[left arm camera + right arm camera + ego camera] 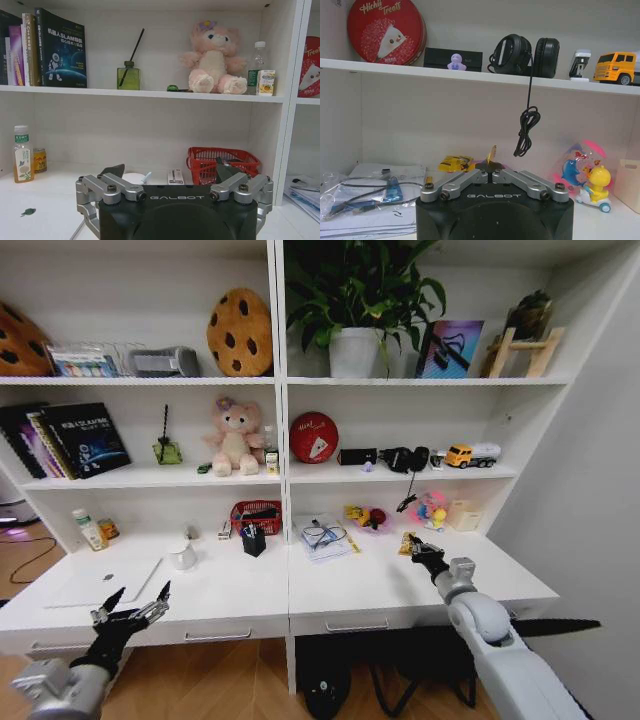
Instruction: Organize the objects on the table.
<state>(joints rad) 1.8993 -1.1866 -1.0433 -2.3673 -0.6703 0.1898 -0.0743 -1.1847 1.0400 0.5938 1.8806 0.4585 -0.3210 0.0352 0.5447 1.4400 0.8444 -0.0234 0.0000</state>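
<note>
Left gripper point(135, 608) is seen lower left of the head view, jaws apart, empty, at the table point(380, 585) edge. Right gripper point(424, 552) is seen right of centre, jaws together on what is probably a small yellow wrapper point(493, 153). Papers point(325, 537), laptop point(105, 580) and basket point(256, 514) remain unsorted; most work is judged left.

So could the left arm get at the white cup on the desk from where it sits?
Probably yes: the left gripper hovers open at the table's front edge, and bare desktop lies between it and the white cup.
</note>
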